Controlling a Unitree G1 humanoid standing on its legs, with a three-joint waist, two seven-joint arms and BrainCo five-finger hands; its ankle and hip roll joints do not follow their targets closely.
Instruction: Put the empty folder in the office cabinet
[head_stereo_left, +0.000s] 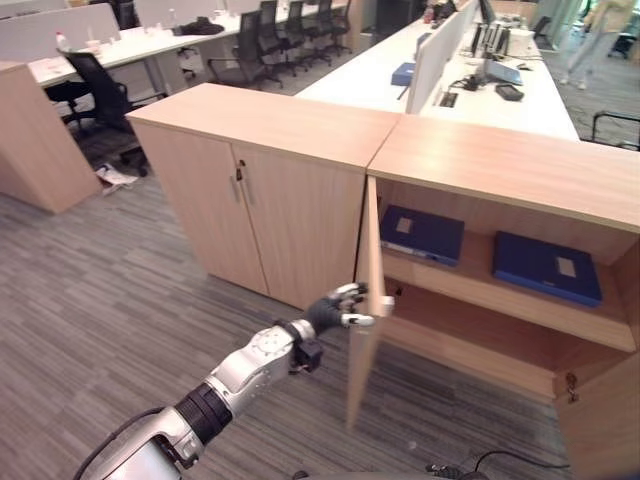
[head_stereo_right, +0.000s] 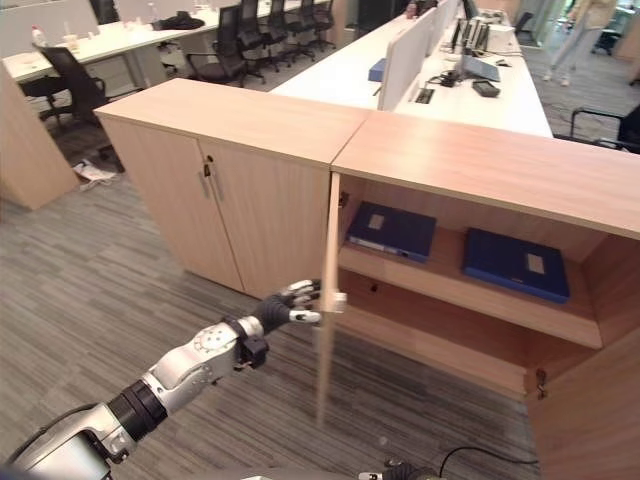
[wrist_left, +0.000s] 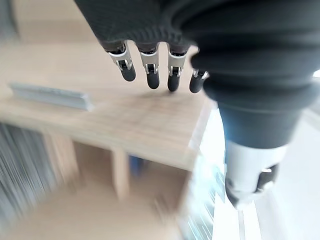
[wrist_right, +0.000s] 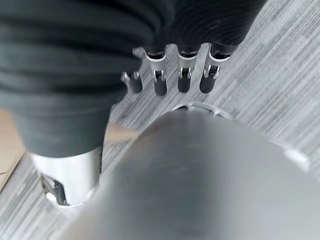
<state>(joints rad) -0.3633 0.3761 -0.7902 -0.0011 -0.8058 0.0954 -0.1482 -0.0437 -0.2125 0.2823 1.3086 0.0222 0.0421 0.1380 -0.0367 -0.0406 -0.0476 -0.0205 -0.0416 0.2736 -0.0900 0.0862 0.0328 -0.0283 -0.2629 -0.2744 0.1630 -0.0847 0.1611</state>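
The office cabinet (head_stereo_left: 510, 165) stands open on my right. Its left door (head_stereo_left: 365, 380) swings out edge-on toward me. Two dark blue folders lie flat on its upper shelf, one at the left (head_stereo_left: 420, 232) and one at the right (head_stereo_left: 548, 265). My left hand (head_stereo_left: 340, 308) reaches to the outer face of that door, its fingers (wrist_left: 152, 75) relaxed against the wood beside the silver handle (wrist_left: 50, 95). It holds nothing. My right hand (wrist_right: 75, 50) hangs idle over the grey carpet with relaxed fingers (wrist_right: 160, 80) and is empty.
A second wooden cabinet (head_stereo_left: 260, 200) with closed doors adjoins on the left. The open cabinet's right door (head_stereo_left: 600, 420) juts out at the lower right. Desks with monitors and black office chairs (head_stereo_left: 100, 90) stand behind. A person (head_stereo_left: 600, 30) walks far back right.
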